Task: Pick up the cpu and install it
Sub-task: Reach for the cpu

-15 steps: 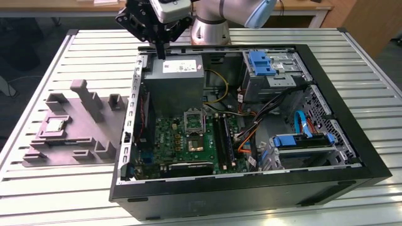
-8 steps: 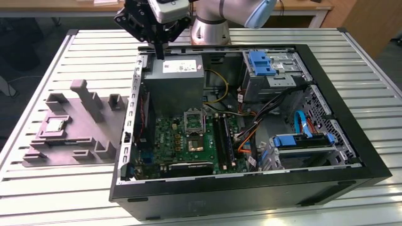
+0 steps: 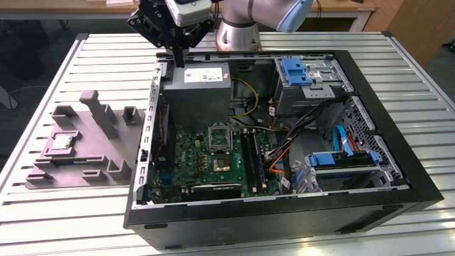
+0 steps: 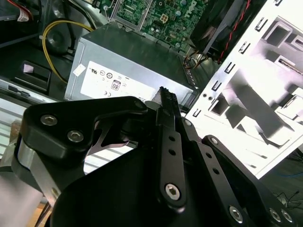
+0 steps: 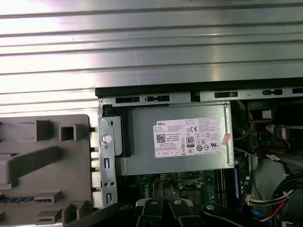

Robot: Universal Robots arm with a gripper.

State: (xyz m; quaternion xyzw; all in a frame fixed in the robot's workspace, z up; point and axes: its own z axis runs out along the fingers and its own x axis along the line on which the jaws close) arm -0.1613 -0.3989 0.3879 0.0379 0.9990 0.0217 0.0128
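Holding gripper shut and empty above the power supply in the open case, well apart from the cpu lying on the grey block.

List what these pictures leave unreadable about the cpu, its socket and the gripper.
1. The cpu, exterior view: too small to tell its orientation on the grey block.
2. The motherboard socket, exterior view: too small to tell whether it is empty; in the first wrist view the gripper covers part of it.
3. The grey block, first wrist view: cut off at the picture's edge.
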